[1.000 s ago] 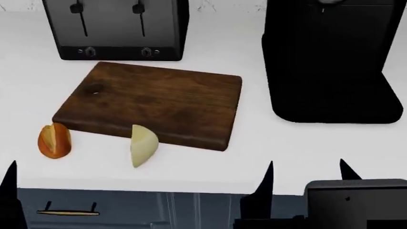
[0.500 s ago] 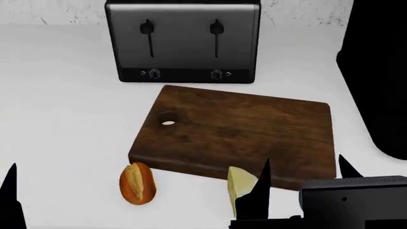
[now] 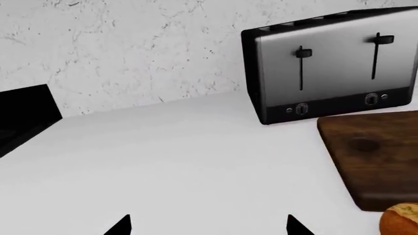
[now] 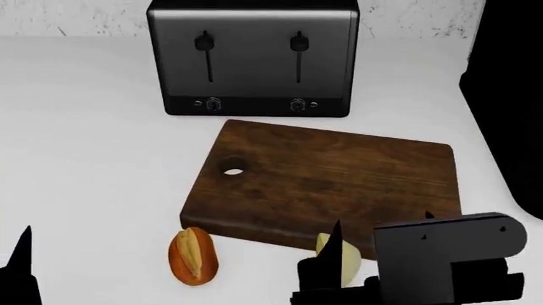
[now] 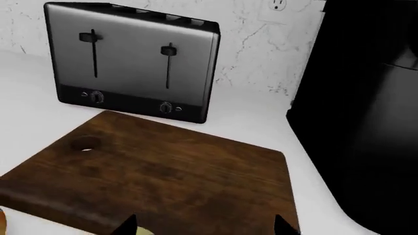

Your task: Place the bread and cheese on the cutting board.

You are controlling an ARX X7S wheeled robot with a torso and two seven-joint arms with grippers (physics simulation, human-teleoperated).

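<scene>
Counts, w/ rough spots: 1 bread (image 4: 193,255) roll near left, 1 cheese (image 4: 343,261) wedge near centre (partly hidden by the arm), 1 cutting board (image 4: 331,181) mid, 1 toaster (image 4: 253,58) far w/ 2 levers and 2 knobs, 1 black appliance (image 5: 365,112) far right.

The board (image 4: 327,184) lies before the toaster (image 4: 253,57). Bread (image 4: 193,256) and cheese (image 4: 343,262) lie before the board, bread left.
</scene>
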